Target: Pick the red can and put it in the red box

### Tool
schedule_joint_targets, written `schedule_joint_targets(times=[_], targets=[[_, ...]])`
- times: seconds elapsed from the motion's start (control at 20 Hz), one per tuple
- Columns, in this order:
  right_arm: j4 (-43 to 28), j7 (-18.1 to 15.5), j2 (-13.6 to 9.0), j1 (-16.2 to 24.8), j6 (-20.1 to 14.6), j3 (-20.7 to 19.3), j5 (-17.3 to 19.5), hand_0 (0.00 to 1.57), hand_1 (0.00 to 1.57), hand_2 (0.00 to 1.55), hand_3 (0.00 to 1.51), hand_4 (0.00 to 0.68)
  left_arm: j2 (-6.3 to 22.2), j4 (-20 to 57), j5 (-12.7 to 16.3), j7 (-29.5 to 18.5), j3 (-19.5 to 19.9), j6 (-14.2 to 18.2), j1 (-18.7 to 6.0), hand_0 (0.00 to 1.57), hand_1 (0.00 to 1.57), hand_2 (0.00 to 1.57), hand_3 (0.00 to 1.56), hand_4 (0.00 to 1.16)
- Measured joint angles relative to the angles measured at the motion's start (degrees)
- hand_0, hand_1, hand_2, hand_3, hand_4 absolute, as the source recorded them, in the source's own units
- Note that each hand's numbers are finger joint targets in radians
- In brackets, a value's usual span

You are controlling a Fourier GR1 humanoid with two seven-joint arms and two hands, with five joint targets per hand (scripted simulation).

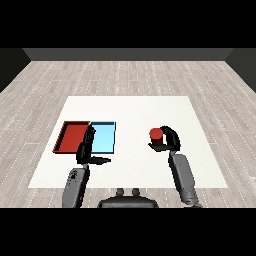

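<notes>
A red can point(156, 136) stands right of the table's middle, and my right hand point(170, 140) has its fingers and thumb curled round it from the right. The can's lower part is hidden by the hand. The red tray point(69, 136) lies at the left of the table, with the light blue tray point(104, 136) touching its right side. My left hand point(86, 147) is open, its straight fingers reaching over the seam between the two trays and its thumb pointing right.
The white table point(130, 110) stretches wide behind the trays and the can. Between the light blue tray and the can lies a bare strip of table. Grey plank floor surrounds the table.
</notes>
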Motion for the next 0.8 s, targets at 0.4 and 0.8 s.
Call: schedule_joint_targets(times=[0.4, 0.8], targets=[[-2.12, 3.14, 4.56, -3.81, -18.06, 16.20, 0.52, 1.45, 1.45, 1.43, 1.38, 0.654, -0.34, 2.15, -0.15, 1.84, -3.98, 2.65, -1.85, 0.00, 0.00, 0.00, 0.00, 0.00], [-1.04, 2.70, 5.27, -7.03, -26.30, 22.55, -3.37, 1.46, 1.46, 1.44, 1.40, 0.664, -0.53, 5.98, 1.92, 3.21, -11.99, 8.52, -4.36, 0.00, 0.00, 0.00, 0.00, 0.00]])
